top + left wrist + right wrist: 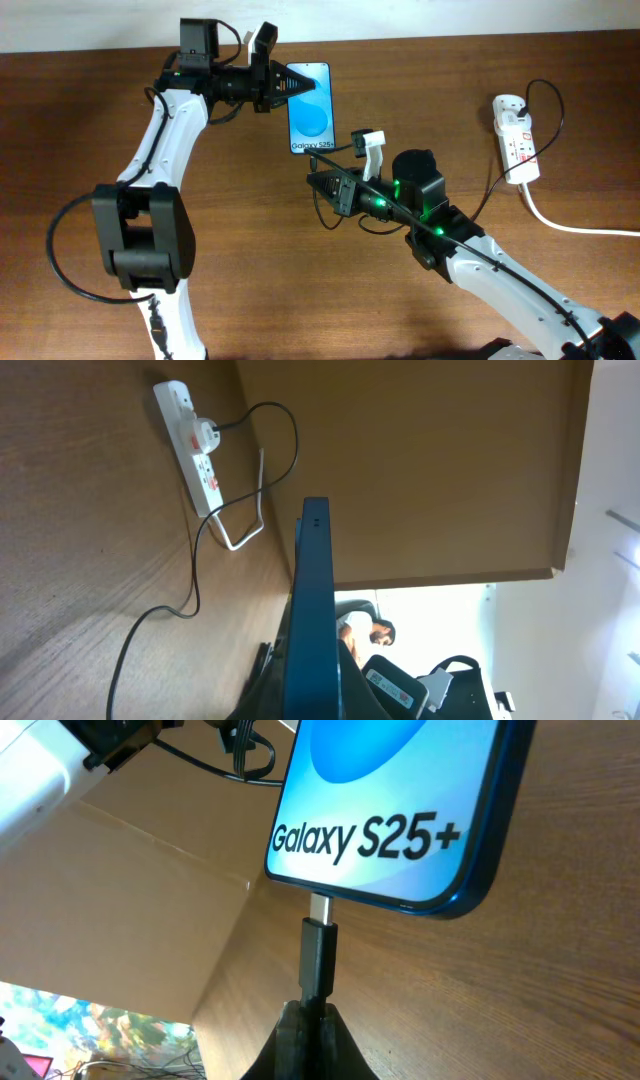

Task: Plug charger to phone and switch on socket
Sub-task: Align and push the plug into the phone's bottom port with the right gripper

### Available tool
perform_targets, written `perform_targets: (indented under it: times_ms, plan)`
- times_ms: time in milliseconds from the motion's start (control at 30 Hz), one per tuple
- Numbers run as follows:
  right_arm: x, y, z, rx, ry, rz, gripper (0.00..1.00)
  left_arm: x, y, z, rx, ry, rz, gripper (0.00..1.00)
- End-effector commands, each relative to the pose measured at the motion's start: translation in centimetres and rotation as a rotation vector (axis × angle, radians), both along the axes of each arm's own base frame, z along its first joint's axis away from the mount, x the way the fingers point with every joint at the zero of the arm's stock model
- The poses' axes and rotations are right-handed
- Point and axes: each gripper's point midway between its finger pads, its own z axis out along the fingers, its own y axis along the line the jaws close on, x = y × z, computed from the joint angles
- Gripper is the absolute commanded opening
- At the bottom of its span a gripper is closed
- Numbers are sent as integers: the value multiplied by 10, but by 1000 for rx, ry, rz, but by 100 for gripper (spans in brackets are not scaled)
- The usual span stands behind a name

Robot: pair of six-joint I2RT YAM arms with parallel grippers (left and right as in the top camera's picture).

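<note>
While left arm [170, 125] reaches, jaws pinching phone [309, 110]

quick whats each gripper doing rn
Left gripper: closed on the phone, at its edge.
Right gripper: closed on the charger, at its connector.

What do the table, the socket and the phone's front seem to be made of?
Table: likely wood or wood-look laminate, matte brown with grain lines. Socket: white plastic, smooth moulded shell. Phone: apparently glass front, glossy, with a dark, possibly metal edge.
</note>
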Motion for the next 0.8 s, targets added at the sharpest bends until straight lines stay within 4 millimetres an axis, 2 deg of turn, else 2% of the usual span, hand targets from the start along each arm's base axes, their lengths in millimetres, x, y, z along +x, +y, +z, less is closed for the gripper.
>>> perform_targets:
  times_ms: [0, 467, 767]
  plan:
    - [4, -1, 17, 22, -36, -9, 4, -8, -2, 18, -64, -63, -65, 0]
    - [5, -2, 17, 22, -37, -13, 4, -11, -3, 23, -86, -78, -90, 0]
    - [5, -2, 17, 22, -38, -14, 4, -19, -18, 23, -87, -77, -124, 0]
